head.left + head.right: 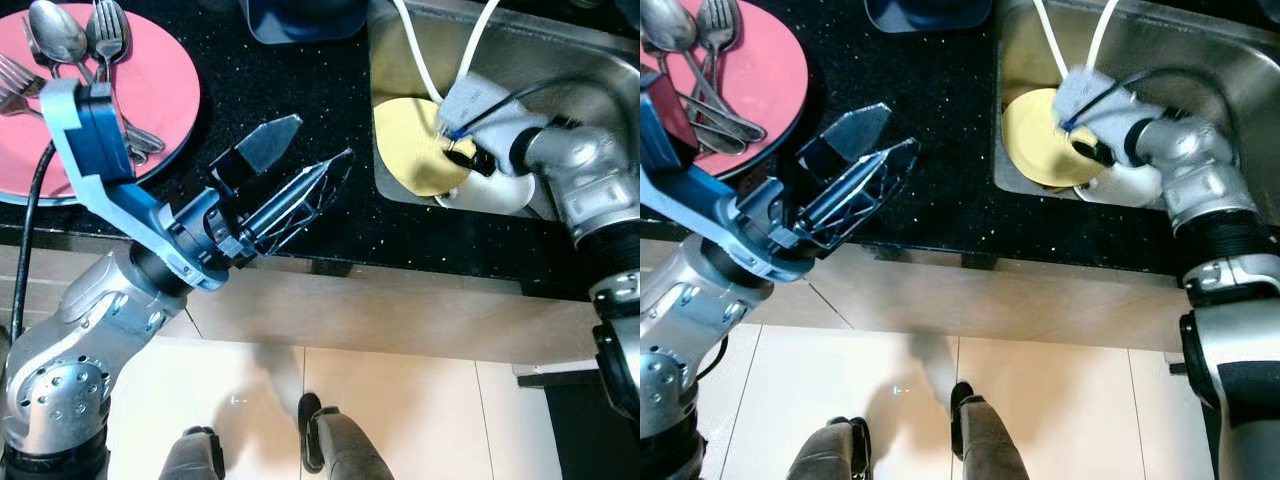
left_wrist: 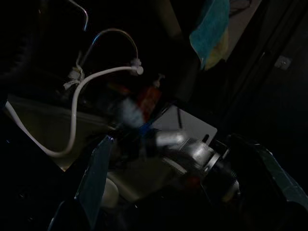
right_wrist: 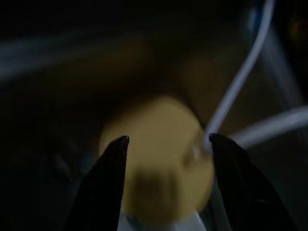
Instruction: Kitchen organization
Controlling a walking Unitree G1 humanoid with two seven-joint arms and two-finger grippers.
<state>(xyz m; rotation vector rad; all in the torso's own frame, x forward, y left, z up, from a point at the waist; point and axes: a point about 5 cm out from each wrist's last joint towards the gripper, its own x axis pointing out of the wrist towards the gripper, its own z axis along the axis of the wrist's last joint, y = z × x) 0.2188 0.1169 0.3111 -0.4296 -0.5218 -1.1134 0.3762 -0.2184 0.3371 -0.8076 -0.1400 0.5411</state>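
Yellow plate (image 1: 412, 148) lies flat in the sink (image 1: 560, 70), a white dish (image 1: 497, 193) at its near edge. My right claw (image 3: 166, 144) hangs directly above the plate, fingers spread wide, empty. My left claw (image 1: 300, 170), also open and empty, hovers over the black surface (image 1: 290, 100) beside the sink, farther from the plate.

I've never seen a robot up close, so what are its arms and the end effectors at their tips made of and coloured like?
Both arms are rounded silver metal with black ribbed joints. The left arm carries a blue plastic bracket and a black cable. The left end effector has two long, black, pointed fingers with a lattice look. The right arm has a pale grey wrist housing with a black and a blue cable; its end effector shows two dark tapered fingers.
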